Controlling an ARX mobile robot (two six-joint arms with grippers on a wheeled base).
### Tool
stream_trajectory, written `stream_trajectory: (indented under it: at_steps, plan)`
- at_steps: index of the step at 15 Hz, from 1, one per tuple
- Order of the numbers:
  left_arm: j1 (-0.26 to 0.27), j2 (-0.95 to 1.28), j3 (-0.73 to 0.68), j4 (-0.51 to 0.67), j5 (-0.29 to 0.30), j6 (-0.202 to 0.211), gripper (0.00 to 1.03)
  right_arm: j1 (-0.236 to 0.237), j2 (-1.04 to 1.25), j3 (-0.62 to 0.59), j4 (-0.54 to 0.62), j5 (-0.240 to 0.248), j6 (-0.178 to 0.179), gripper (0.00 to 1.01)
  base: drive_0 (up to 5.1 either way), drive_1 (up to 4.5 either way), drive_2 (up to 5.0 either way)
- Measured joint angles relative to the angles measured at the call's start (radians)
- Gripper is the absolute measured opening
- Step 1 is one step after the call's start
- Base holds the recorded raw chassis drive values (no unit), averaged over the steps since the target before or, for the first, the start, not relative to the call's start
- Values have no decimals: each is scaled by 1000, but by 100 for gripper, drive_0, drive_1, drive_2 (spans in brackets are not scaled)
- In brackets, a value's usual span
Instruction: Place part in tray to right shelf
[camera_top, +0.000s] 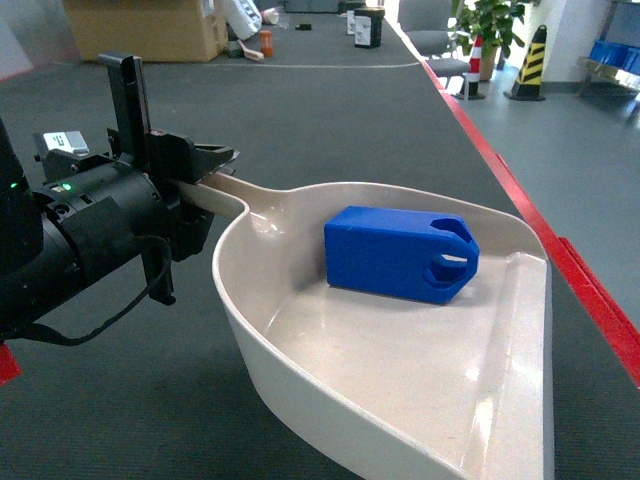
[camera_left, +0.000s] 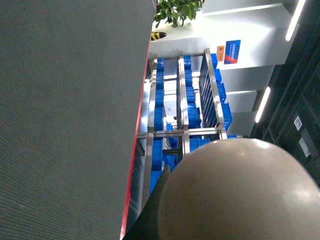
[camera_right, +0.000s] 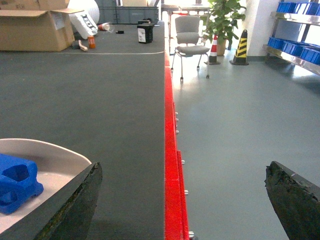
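The left gripper (camera_top: 205, 170) clamps the cream tray's (camera_top: 300, 350) handle, seemingly keeping it level so the blue part (camera_top: 400, 253) rides inside, while the right gripper (camera_right: 182, 200) hangs wide and empty.

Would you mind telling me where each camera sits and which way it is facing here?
Head: looks down-forward at the tray holding the part; the left gripper clamps the tray's handle.
Left wrist: rolled sideways, sees the tray's underside and the right shelf.
Right wrist: faces forward between its open fingers.
Shared: tray and part in the head and right wrist views.
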Motion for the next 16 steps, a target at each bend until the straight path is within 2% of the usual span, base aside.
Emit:
stream_trajectory:
  at_steps: [16]
  plan:
    - [-1, 0, 0, 0, 2, 0, 12, 0, 0, -2, 0, 0, 0, 98, 473, -273, -273]
